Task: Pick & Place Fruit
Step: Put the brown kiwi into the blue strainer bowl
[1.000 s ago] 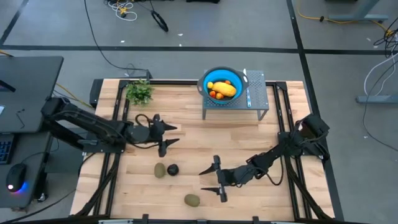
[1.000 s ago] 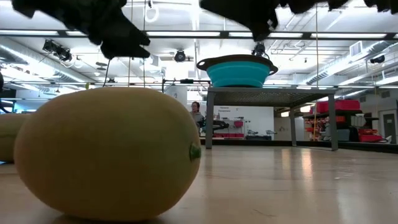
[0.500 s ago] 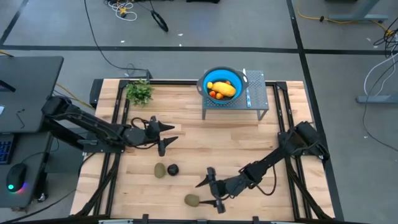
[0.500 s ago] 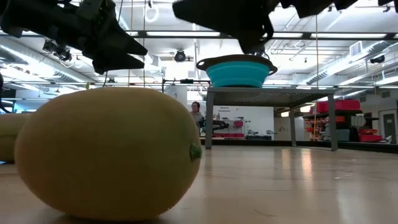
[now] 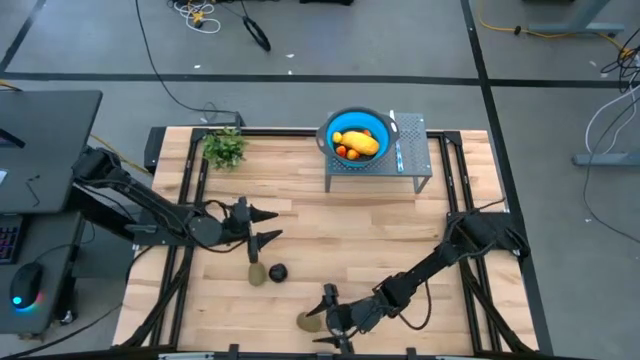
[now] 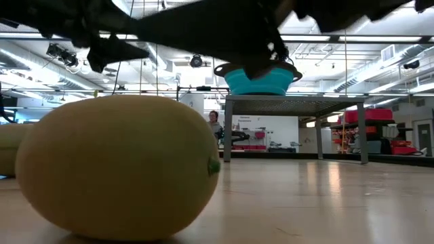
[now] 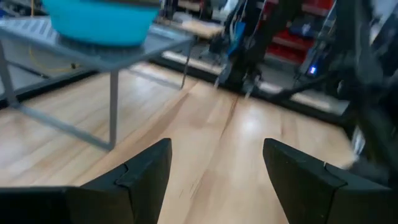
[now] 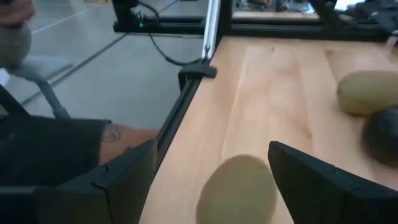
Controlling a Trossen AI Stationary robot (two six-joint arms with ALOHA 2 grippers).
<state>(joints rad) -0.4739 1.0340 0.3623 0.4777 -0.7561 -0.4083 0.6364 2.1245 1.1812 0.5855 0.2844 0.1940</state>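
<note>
Olive-green is what I see between my right gripper (image 5: 328, 318) fingers: one olive-green oval (image 5: 309, 321) lies near the table's front edge, and the jaws stand wide apart on either side of it, not clamped. In the right wrist view that same fruit fills the gap between the two dark fingers (image 8: 323, 180), its lower part cut off.

A second olive-green oval (image 5: 258, 274) lies further back, just beside a blackish round fruit (image 5: 279, 271); I cannot tell whether they touch. My left gripper (image 5: 262, 226) hangs near that pair, jaws apart, holding nothing.

Up on the grey metal stand (image 5: 415, 160) at the far side sits the blue bowl (image 5: 382, 125). In it I count one elongated yellow-orange piece (image 5: 358, 142) and at least two small orange-red ones (image 5: 346, 152); more may be hidden. A pale striped strip (image 5: 398, 150) lies on the stand beside the bowl. A leafy green sprig (image 5: 225, 147) sits at the far left corner.

From the low view the near oval blocks most of the table, and both arms blur across the top. A person (image 6: 214, 123) shows far off in the room.
</note>
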